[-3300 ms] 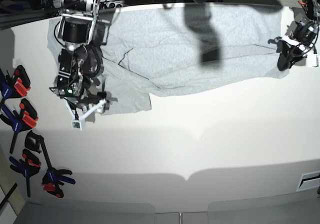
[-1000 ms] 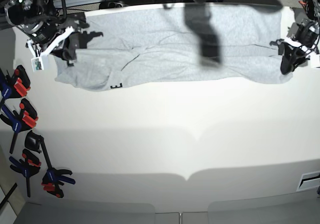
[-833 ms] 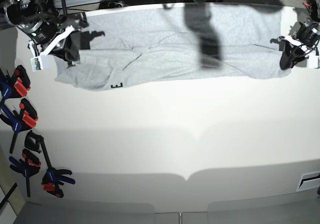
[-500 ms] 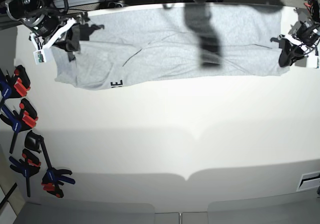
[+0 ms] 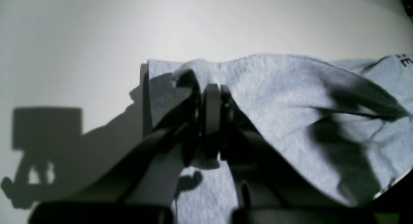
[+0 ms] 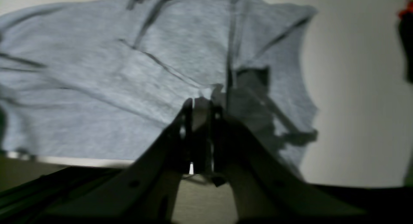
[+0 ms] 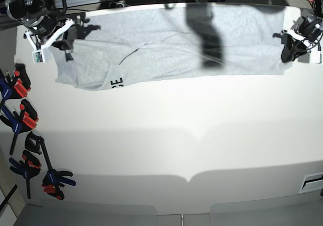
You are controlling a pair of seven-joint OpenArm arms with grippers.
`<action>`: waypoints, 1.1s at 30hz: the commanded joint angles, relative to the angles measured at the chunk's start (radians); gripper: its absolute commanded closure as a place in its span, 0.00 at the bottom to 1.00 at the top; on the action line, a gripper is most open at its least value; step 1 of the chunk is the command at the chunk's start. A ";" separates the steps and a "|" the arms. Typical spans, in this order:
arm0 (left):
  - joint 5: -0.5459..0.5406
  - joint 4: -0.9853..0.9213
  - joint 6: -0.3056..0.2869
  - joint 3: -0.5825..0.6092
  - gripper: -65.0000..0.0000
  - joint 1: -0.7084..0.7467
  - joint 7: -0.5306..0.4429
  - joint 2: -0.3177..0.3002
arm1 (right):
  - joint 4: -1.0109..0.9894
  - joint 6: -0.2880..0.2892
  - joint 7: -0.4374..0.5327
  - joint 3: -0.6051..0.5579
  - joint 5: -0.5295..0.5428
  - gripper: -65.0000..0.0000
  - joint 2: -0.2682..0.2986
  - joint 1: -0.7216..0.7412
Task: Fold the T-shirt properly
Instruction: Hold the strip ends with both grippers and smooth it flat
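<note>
Left wrist view, left gripper: its two dark fingers are pressed together on a pinch of cloth, so it is holding the shirt.
Left wrist view, shirt: the big light grey cotton T-shirt spreads out to the right of the fingers and drops down below them. A corner of it pokes out just left of the fingers.
Left wrist view, letters: small black letters show on the cloth far to the right of the gripper.
Left wrist view, table: the smooth white table lies past the gripper and to its left, with a dark shadow on it.

Right wrist view, right gripper: its fingers are squeezed tight on a fold of the grey cloth.
Right wrist view, shirt: most of the T-shirt lies ahead of the fingers and to their left, with soft wrinkles. A sleeve sits just to their right.

Base view, shirt: the T-shirt is stretched in a long band between the two grippers, along the far edge of the table.
Base view, grippers: the right gripper holds one end and the left gripper holds the other.
Base view, clamps: black clamps with red and blue handles lie near the table's edge, well below the right gripper.
</note>
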 commanded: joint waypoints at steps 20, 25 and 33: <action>-0.065 0.017 -0.009 -0.008 1.00 -0.002 0.032 -0.019 | 0.018 -0.043 -0.007 0.006 -0.053 1.00 0.011 -0.002; -0.182 0.017 -0.009 -0.008 1.00 -0.002 0.141 -0.019 | 0.018 -0.047 -0.006 0.006 -0.064 1.00 0.011 -0.004; -0.181 0.017 -0.009 -0.008 1.00 -0.002 0.186 -0.019 | 0.018 -0.085 0.014 0.006 -0.158 1.00 0.011 -0.009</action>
